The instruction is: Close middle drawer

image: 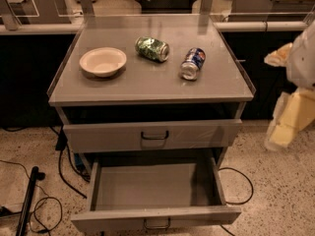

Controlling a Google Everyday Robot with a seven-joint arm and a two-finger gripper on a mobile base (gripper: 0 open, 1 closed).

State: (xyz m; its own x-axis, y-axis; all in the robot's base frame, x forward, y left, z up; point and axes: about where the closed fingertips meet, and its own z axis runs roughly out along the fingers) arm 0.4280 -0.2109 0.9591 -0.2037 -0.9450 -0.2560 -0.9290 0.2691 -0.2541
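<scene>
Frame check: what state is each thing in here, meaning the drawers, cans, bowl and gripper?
middle drawer: pulled far out, tray bare
upper drawer: pushed in or nearly so
green can: lying on its side on the cabinet top
blue can: lying on its side, apart from the green can
bowl: upright, nothing in it
gripper: in the air right of the cabinet, touching nothing

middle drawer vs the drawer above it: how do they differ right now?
The middle drawer is pulled far out, with its empty tray exposed. The upper drawer is far less extended and its inside is hidden. The middle drawer's front panel is low, while the upper drawer's is taller. Both are grey with a dark loop handle at the centre. The hand is to the right of the cabinet, touching neither.
</scene>
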